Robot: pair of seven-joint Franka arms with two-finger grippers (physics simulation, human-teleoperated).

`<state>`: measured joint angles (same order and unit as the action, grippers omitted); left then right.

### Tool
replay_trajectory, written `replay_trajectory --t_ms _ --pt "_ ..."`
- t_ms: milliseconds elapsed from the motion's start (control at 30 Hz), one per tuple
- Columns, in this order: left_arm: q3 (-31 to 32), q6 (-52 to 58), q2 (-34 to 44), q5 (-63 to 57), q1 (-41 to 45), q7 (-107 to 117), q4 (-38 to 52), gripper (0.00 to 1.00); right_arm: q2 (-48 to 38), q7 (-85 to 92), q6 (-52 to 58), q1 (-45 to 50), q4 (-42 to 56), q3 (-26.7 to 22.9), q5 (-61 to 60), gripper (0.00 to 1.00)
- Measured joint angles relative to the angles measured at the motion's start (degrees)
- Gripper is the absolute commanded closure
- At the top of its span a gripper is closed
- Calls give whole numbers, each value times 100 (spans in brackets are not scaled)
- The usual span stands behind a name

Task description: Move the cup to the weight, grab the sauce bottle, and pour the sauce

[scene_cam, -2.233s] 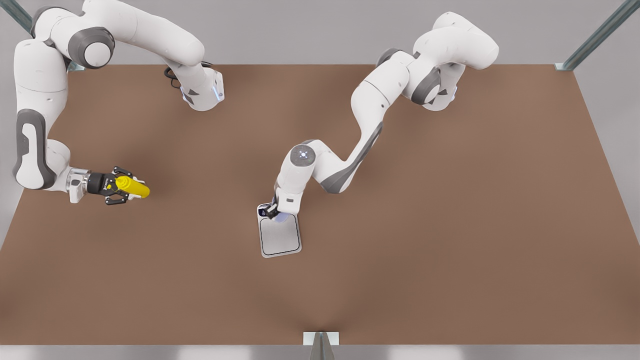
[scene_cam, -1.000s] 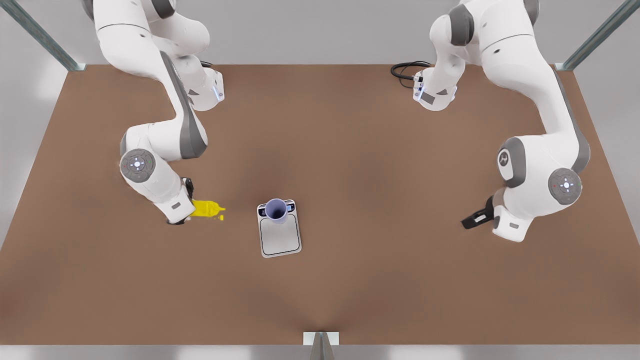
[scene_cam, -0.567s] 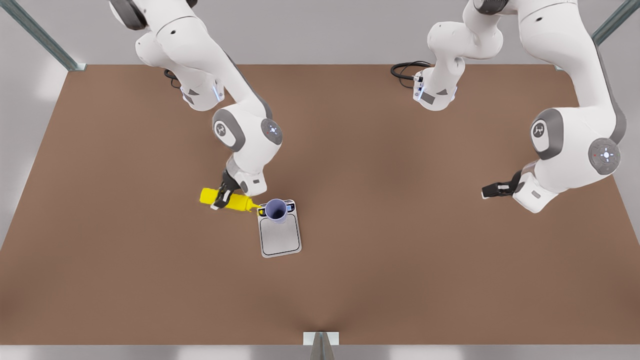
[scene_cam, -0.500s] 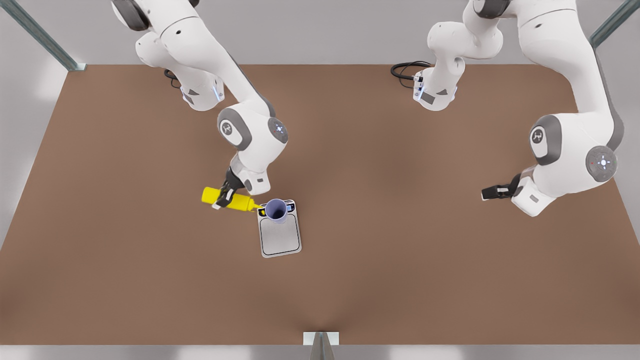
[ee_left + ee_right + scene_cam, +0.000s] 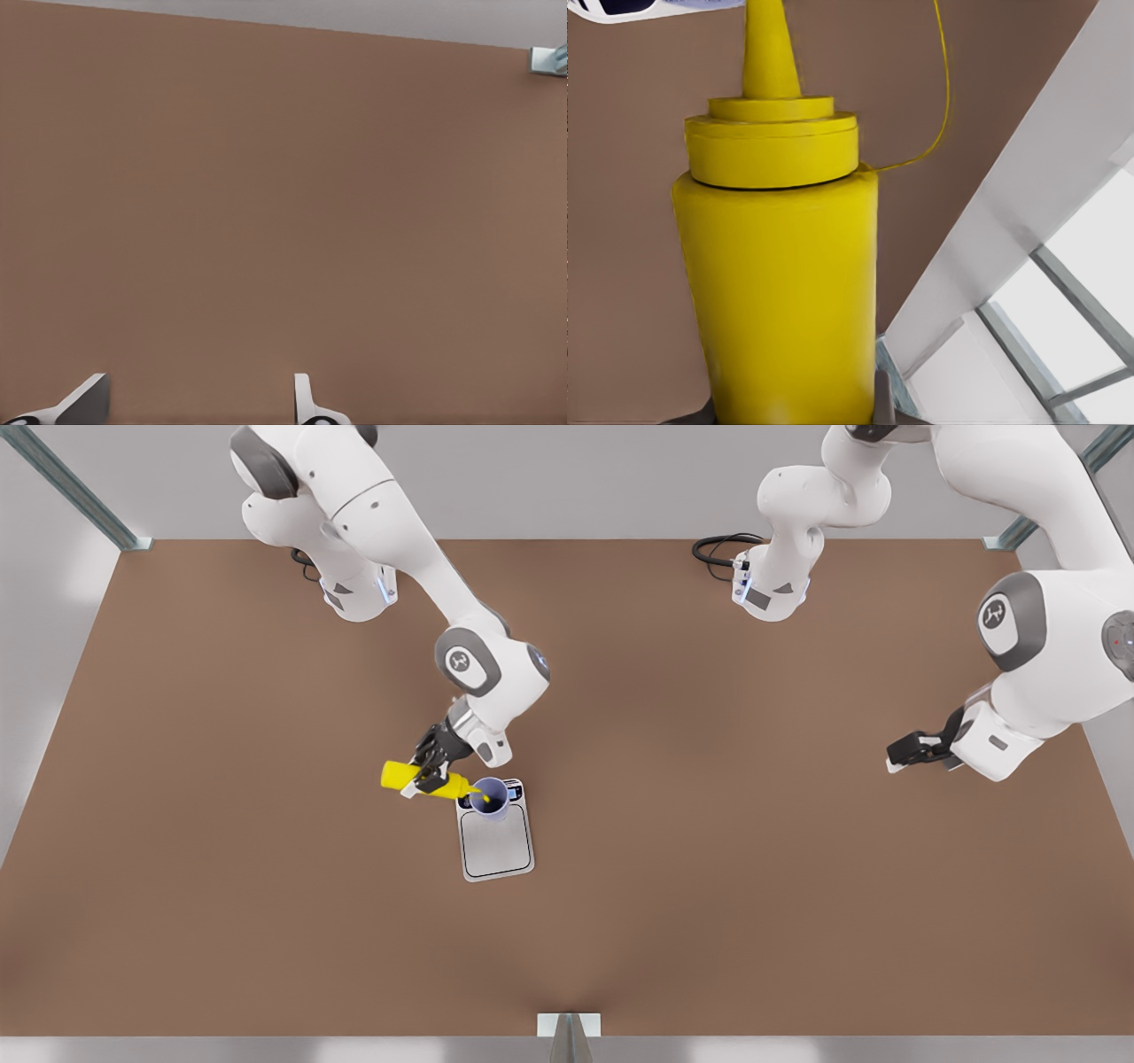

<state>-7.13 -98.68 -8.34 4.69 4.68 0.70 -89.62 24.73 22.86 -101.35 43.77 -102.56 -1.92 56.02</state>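
The lavender cup [image 5: 490, 797] stands on the silver-grey weight [image 5: 498, 843], at the end with the dark panel. My right gripper [image 5: 431, 766] is shut on the yellow sauce bottle [image 5: 409, 776], which lies almost level at the front view's left of the cup. The bottle's nozzle tip reaches over the cup's rim. In the right wrist view the sauce bottle [image 5: 780, 292] is seen close up, nozzle pointing away. My left gripper [image 5: 902, 751] hangs far off at the front view's right over bare table. In the left wrist view its fingertips [image 5: 89, 400] stand apart, holding nothing.
Both arm bases [image 5: 359, 589] [image 5: 769, 593] stand at the back of the brown table, with a black cable [image 5: 719, 545] beside the one at the front view's right. A metal post [image 5: 568, 1036] marks the middle of the front edge.
My right gripper has carried the sauce bottle toward the front view's right until its nozzle is over the cup. The left arm has drifted farther right and slightly up.
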Motion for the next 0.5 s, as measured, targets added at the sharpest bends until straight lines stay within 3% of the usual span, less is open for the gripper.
replay_trajectory --t_ms 333,500 --pt "18 38 -80 -25 55 106 -8 0 155 -121 45 88 22 0 141 47" --pt "27 110 -200 -41 65 159 14 0 -64 -11 33 -317 300 -1 -284 47"
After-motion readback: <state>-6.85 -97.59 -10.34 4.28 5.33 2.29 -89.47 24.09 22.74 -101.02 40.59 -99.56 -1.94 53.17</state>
